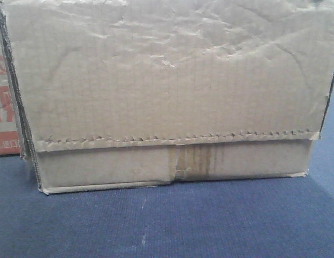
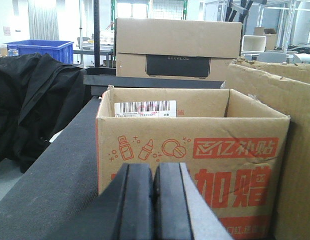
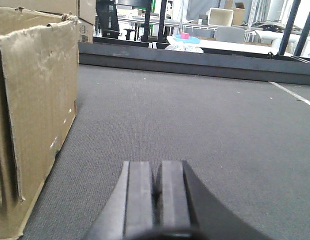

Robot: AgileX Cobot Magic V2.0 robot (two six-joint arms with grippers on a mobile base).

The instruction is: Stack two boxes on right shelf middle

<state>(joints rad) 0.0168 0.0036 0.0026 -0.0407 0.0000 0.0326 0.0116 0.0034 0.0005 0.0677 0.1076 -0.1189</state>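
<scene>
- Left gripper, bottom centre of the left wrist view: the two black pads are pressed together with nothing between them. It sits low over the surface, aimed at the face of the box ahead.
- Right gripper, bottom centre of the right wrist view: likewise clenched and empty. It points along open grey carpeted surface, with the box side at the left edge of the frame.
- Plain carton: fills the front view, wrinkled, with serrated tape and a stained seam low on its face. It rests flat on the carpet between the two arms, probably so that they can clamp it from either side.
- Printed carton: open-topped, with red characters, centre of the left wrist view. It stands just beside the plain carton's left wall and is likely the second box of the stack.
- Black garment: heaped at the left of the left wrist view, off the surface.
- Closed carton and blue bin: upper background of the same view.
- Shelf: not identifiable in any view. Both boxes remain unstacked, so the task appears to be at its start.
</scene>
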